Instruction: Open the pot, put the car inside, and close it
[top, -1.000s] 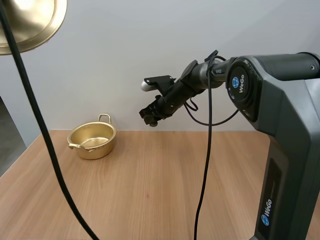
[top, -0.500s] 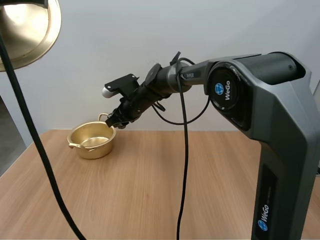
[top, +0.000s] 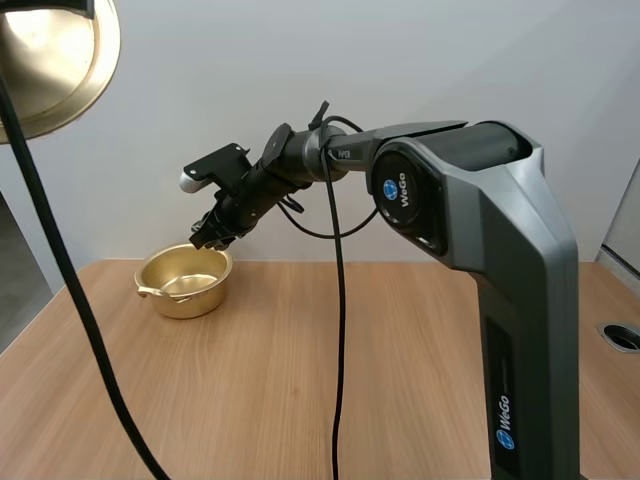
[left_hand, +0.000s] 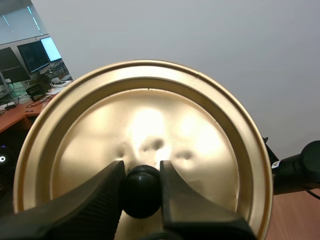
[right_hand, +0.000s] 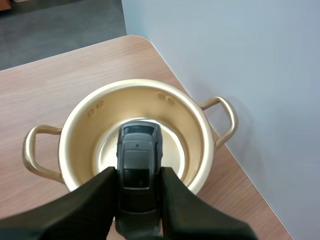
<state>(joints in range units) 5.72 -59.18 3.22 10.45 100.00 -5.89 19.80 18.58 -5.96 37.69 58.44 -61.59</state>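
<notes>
Since a second ago, the right gripper has been swung leftward from above mid-table and is now held just over the back rim of the pot, which stands open at the far left of the wooden table. What is carried cannot be made out from the high view. In the right wrist view, a dark grey toy car is seen pinched by its sides between the ribbed black fingers, above the pot's round mouth. The pot is of shiny gold-coloured metal with two loop handles. The matching lid is held aloft, well apart from the pot. In the left wrist view, its round black knob is clamped by the left gripper, and its shallow stepped dome is shown.
</notes>
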